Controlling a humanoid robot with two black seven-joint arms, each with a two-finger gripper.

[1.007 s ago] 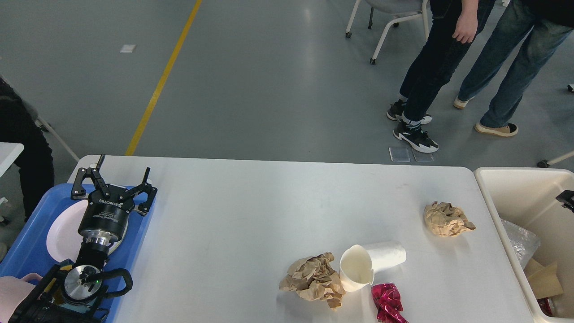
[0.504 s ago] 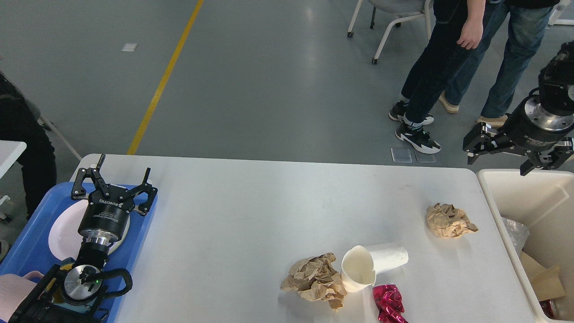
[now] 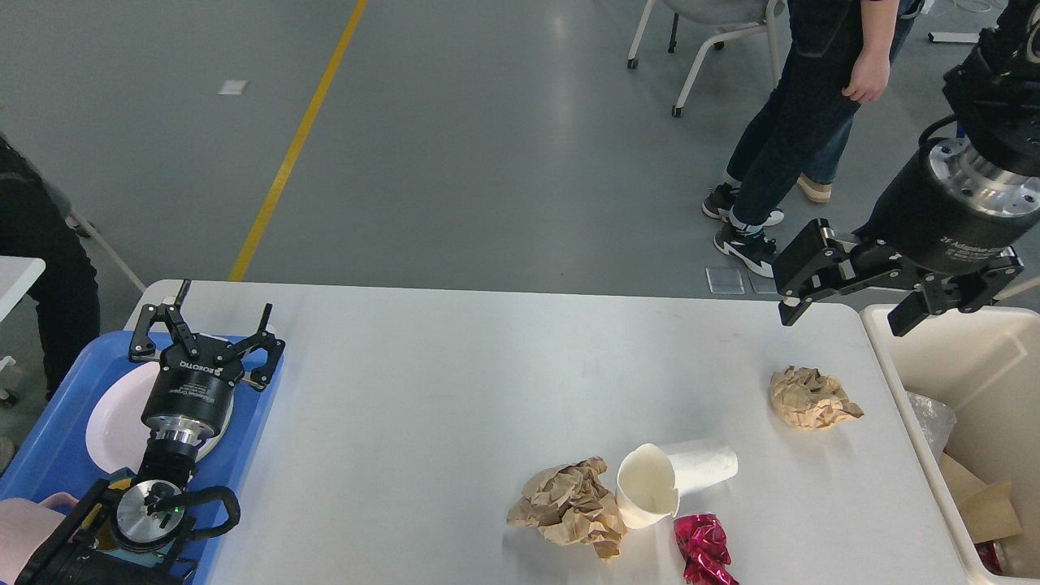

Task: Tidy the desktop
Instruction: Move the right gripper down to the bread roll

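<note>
The white desktop (image 3: 455, 390) fills the lower view. On it lie a crumpled brown paper ball (image 3: 810, 397) at the right, a second brown paper ball (image 3: 569, 508), a tipped white paper cup (image 3: 670, 481) and a crumpled pink foil wrapper (image 3: 703, 548) near the front. My right gripper (image 3: 845, 317) is open and empty, hanging above the desktop's back right corner, above and behind the right paper ball. My left gripper (image 3: 207, 313) is open and empty above the blue tray (image 3: 49, 439).
A white plate (image 3: 110, 422) lies in the blue tray at the left. A beige bin (image 3: 967, 357) with scraps inside stands at the desktop's right end. People (image 3: 804, 122) and a chair (image 3: 715, 24) stand on the floor behind the desk.
My right arm has come into view from the right and moved left and nearer, from over the bin to above the desktop's back right corner. My left arm has not moved.
</note>
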